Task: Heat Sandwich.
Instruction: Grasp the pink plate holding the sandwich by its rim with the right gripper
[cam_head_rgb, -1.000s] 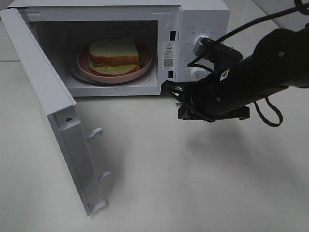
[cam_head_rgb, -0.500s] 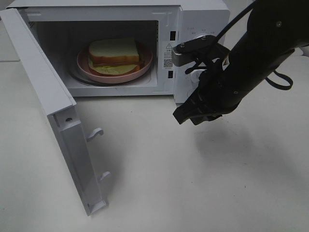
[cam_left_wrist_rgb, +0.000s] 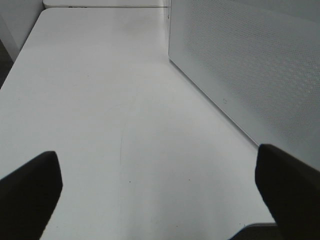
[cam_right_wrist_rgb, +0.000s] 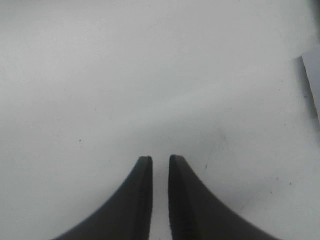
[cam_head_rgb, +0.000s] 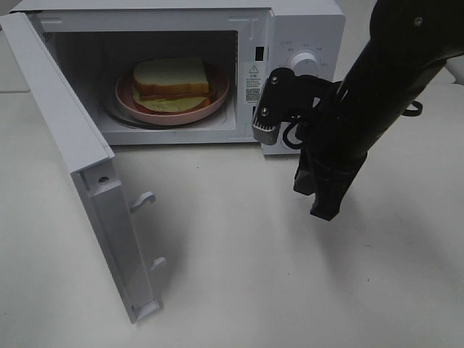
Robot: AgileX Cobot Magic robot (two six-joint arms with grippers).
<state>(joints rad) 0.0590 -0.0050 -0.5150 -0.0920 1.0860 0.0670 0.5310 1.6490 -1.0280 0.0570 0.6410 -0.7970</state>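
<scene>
The sandwich (cam_head_rgb: 172, 78), white bread with a reddish filling and a pale green layer, lies on a pink plate (cam_head_rgb: 219, 99) inside the open microwave (cam_head_rgb: 304, 29). My right gripper (cam_head_rgb: 325, 210) hangs in front of the control panel and points down at the table, well clear of the sandwich. Its wrist view shows the fingers (cam_right_wrist_rgb: 142, 172) almost together, a slim gap between them and nothing in it. My left gripper (cam_left_wrist_rgb: 160, 195) is out of the high view. Its wrist view shows the fingers spread wide over bare table beside the microwave's perforated side wall (cam_left_wrist_rgb: 250, 65).
The microwave door (cam_head_rgb: 80, 167) stands swung out to the left front, its latch hooks (cam_head_rgb: 145, 199) sticking out to the right. A control knob (cam_head_rgb: 304, 61) shows above the right arm. The black right arm (cam_head_rgb: 391, 80) and its cables cover the lower part of the panel.
The right arm has swung from pointing left at the microwave's front to pointing down at the table, a little further right. Sandwich, plate and door have not moved.
</scene>
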